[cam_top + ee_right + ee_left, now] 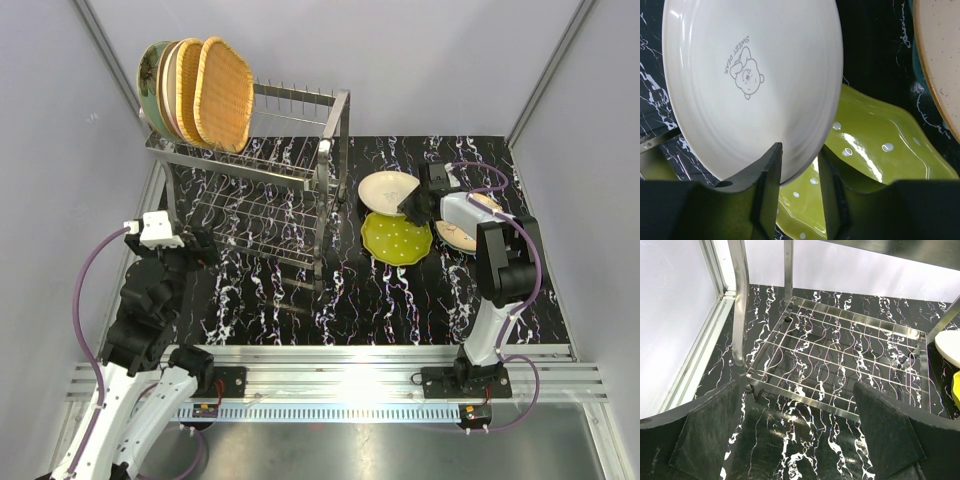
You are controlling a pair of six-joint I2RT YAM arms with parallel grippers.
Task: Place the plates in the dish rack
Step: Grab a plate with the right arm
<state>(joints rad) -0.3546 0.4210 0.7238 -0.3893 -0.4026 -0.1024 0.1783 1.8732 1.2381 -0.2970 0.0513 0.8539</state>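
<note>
Conceivably, since the right claw [797, 192] only straddled the rim of the cream bear-print plate [750, 85] at centre-right overhead (pinching or not, I could not tell), it might have slipped onto the lime dotted plate [875, 150], while the left claw [797, 430] hung spread and empty by the dish rack [840, 365].

The cream plate [750, 85] carries a grey bear print; the lime plate [880, 150] has white dots.

Glossy glazed plate [750, 75], shiny metal rack [325, 190]
</note>
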